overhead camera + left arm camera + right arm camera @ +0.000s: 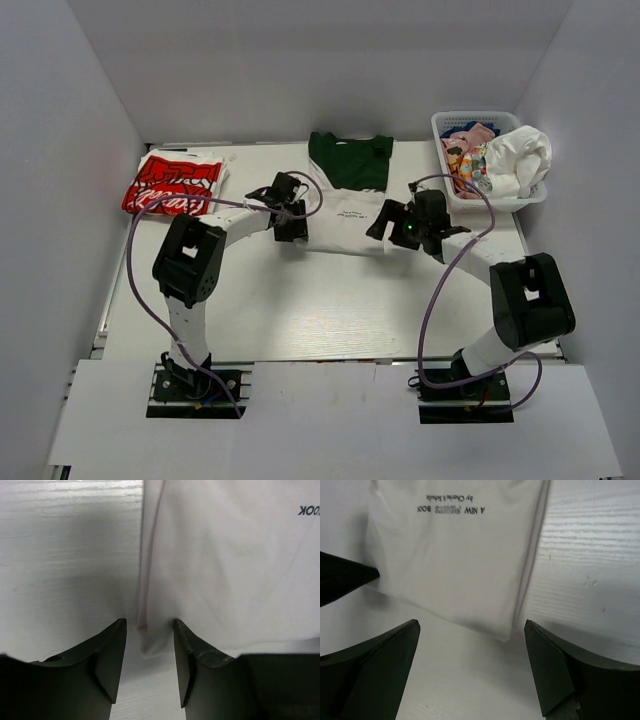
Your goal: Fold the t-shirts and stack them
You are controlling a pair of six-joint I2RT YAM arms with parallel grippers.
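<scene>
White walls are seen on three sides of a pale surface. Two t-shirts are laid out on it. One red-and-white t-shirt is set folded at the far left. One green-and-white t-shirt is spread at the far middle. Its white part with a line of black lettering is seen just in front of the green part. One white lattice basket is stood at the far right corner. Pink, printed and white cloth is heaped in it, and the garments in that heap cannot be counted.

Two arms are reached in toward the green-and-white t-shirt, one from each side. The left end effector is held low at the shirt's near left corner, with its two fingers parted by a narrow gap. The corner of the cloth is seen lying in that gap, and nothing is clamped. The right end effector is held at the near right corner with its two fingers spread wide. The shirt corner is seen flat on the surface between them, and nothing is gripped
</scene>
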